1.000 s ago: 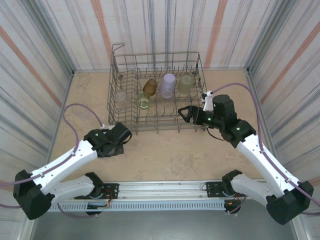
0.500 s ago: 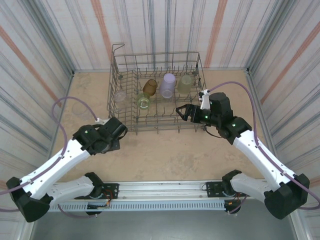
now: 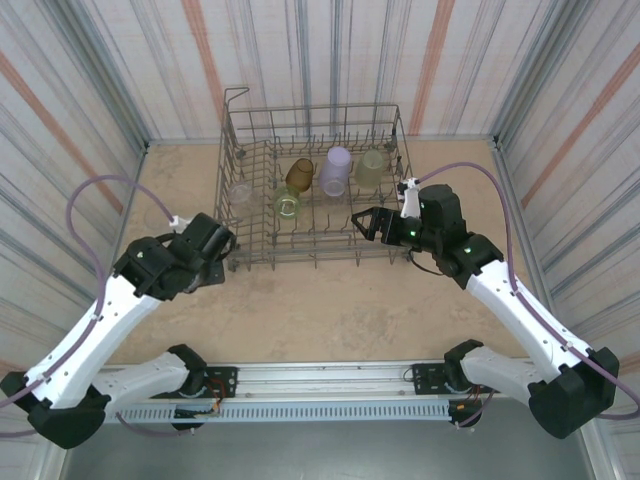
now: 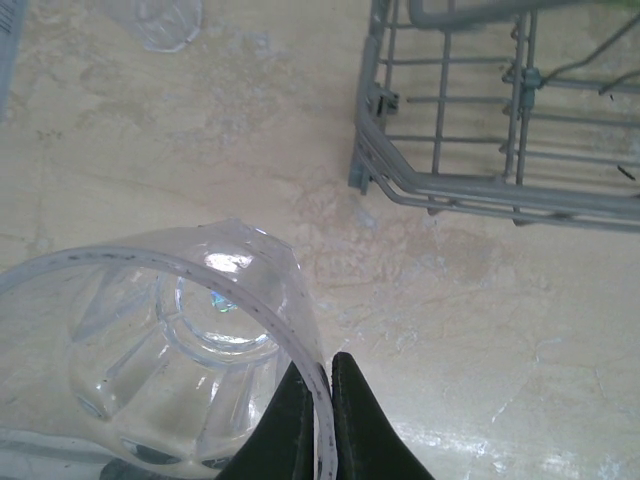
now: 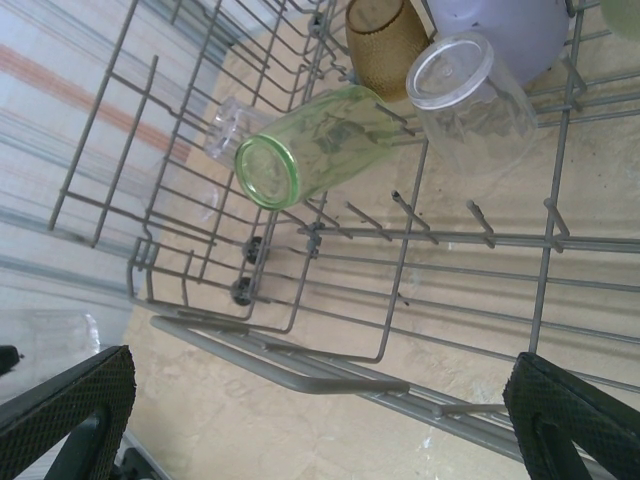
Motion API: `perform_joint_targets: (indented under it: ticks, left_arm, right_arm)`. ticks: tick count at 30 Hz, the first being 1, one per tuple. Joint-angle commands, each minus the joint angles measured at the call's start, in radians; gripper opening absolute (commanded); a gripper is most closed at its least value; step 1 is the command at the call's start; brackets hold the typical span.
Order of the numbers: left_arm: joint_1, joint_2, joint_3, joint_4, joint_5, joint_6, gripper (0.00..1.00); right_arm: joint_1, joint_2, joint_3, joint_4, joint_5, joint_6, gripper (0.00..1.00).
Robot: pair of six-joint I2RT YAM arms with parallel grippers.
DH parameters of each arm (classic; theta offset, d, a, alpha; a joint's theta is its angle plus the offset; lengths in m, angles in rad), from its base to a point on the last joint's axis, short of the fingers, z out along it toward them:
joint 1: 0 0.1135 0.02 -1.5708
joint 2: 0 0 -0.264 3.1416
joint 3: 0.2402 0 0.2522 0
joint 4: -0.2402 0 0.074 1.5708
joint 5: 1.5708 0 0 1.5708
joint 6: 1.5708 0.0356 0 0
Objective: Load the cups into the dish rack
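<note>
Most of the job looked done. Just beyond the right gripper's (image 3: 366, 226) spread, empty fingers, the dish rack (image 5: 300, 375) already held a green cup (image 5: 315, 145) on its side, an amber cup (image 5: 385, 35), a lavender cup (image 5: 500, 20) and a clear tumbler (image 5: 465, 85). The left gripper (image 4: 320, 365) was clenched on the rim of a ribbed, see-through cup (image 4: 150, 340), with the rack ahead to the right. A spare cup (image 4: 160, 18) sat on the table, ahead to the left. By that count, two remained.

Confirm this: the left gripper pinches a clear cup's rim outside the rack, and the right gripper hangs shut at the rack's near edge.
Not quite: the right gripper is open, jaws spread wide in the right wrist view. The left gripper does pinch the clear cup outside the dish rack.
</note>
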Motion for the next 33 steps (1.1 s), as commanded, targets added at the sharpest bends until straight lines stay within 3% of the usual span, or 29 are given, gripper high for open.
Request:
perform_joint_targets:
  ticks: [1, 8, 17, 33]
  left_arm:
    - [0.066, -0.008, 0.052, -0.012, -0.026, 0.098, 0.00]
    - [0.227, 0.003, 0.118, 0.087, 0.061, 0.231, 0.00]
    - [0.364, 0.109, 0.221, 0.210, 0.183, 0.334, 0.00]
    - [0.399, 0.267, 0.412, 0.370, 0.327, 0.407, 0.00]
  right_arm:
    - [0.007, -0.007, 0.025, 0.007, -0.001, 0.023, 0.99]
    - [0.006, -0.008, 0.021, 0.019, -0.005, 0.031, 0.99]
    - [0.004, 0.061, 0.066, 0.036, -0.040, 0.030, 0.99]
    - [0.005, 0.151, 0.145, 0.057, -0.077, 0.016, 0.99]
